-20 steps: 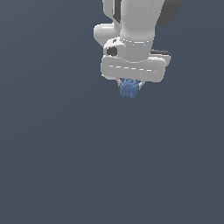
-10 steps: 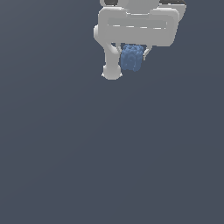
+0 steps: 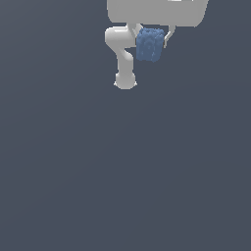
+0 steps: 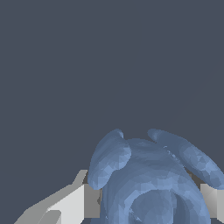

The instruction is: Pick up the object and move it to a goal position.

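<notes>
The object (image 3: 150, 44) is a small blue blocky lump with a knobbly surface and a faint lighter arch marking on its face. It sits at about twelve o'clock in the exterior view, clamped between the fingers (image 3: 168, 38) of the white gripper (image 3: 151, 35). Its long axis runs roughly upright. The wrist view shows rounded blue lobes (image 4: 153, 183) between grey pads (image 4: 92, 201).

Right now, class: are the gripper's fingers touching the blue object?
Touching. In the wrist view the fingers press against both sides of the blue object, no gap showing.
</notes>
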Action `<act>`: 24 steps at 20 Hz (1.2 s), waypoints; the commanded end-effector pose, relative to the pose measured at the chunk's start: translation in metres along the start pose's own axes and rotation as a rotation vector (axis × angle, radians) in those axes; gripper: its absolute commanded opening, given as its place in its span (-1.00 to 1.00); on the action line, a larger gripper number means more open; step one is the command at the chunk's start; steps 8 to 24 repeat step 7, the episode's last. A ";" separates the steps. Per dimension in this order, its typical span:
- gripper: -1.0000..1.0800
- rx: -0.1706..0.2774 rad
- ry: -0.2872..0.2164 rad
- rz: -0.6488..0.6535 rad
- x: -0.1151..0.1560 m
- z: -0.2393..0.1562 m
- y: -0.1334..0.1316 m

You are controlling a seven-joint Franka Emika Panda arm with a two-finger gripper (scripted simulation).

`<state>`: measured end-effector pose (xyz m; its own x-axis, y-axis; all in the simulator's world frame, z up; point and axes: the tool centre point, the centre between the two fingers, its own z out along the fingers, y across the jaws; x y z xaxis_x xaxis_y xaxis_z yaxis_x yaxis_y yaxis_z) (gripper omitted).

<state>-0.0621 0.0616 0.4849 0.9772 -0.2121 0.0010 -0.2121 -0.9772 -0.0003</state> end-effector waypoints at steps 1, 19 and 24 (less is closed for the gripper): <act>-1.00 0.000 -0.001 0.000 0.000 -0.004 0.000; -1.00 0.000 -0.001 0.000 0.001 -0.002 0.000; -1.00 0.000 -0.001 0.000 0.001 -0.002 0.000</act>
